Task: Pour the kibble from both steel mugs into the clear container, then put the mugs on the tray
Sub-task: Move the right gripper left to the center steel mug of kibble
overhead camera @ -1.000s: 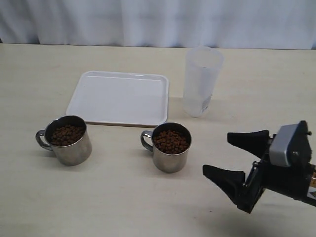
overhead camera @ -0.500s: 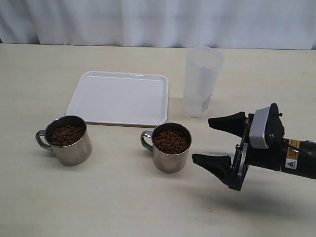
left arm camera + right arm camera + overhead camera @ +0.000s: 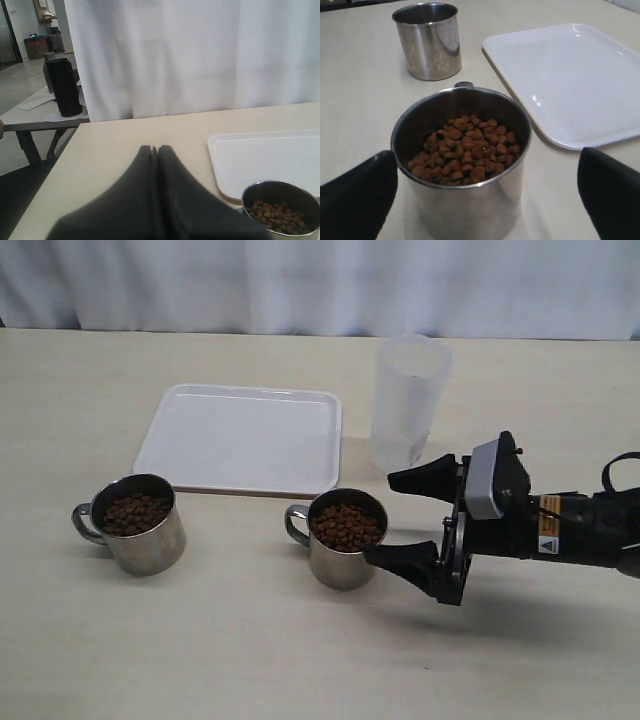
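Two steel mugs full of kibble stand on the table, one at the left (image 3: 140, 540) and one in the middle (image 3: 338, 565). The tray (image 3: 243, 438) lies behind them, and the clear container (image 3: 408, 405) stands to its right. My right gripper (image 3: 382, 518) is open, its fingers either side of the middle mug's right wall without touching. The right wrist view shows that mug (image 3: 465, 205) with kibble (image 3: 465, 147) between the wide-apart fingers of the gripper (image 3: 487, 157), the other mug (image 3: 430, 42) and the tray (image 3: 570, 75) beyond. My left gripper (image 3: 154, 148) is shut and empty, near the left mug (image 3: 280, 200) and the tray (image 3: 265, 155).
A white curtain (image 3: 320, 285) hangs behind the table. In the left wrist view, the table edge drops off toward a side table holding a black object (image 3: 65, 87). My left arm does not show in the exterior view.
My right gripper has moved left and forward across the table, staying open, and its fingers now straddle the middle mug's right side. Mugs, container and tray have not moved.
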Controlling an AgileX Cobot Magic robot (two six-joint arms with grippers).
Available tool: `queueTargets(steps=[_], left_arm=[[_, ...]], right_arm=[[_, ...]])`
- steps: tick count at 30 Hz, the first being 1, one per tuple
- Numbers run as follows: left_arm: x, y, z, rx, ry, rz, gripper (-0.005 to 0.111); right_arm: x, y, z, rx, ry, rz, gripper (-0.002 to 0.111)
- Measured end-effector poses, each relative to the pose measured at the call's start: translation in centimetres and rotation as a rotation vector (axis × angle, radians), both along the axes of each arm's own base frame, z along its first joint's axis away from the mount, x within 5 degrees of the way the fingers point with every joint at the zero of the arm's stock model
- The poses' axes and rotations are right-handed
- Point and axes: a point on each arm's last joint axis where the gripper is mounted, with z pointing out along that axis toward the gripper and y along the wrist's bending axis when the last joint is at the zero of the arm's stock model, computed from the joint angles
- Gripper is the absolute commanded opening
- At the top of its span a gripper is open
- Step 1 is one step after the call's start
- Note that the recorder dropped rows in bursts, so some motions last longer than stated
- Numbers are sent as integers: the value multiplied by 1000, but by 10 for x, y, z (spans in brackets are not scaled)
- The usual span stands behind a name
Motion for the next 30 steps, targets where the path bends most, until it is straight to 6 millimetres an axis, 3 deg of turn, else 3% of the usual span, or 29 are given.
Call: queueTargets(steps=[6, 30], left_arm=[[0, 0, 0, 0, 0, 0, 0], [0, 0, 0, 0, 0, 0, 0]], right_arm=[[1, 13, -2, -57, 2, 37, 94], [2, 13, -4, -78, 49, 25, 94]])
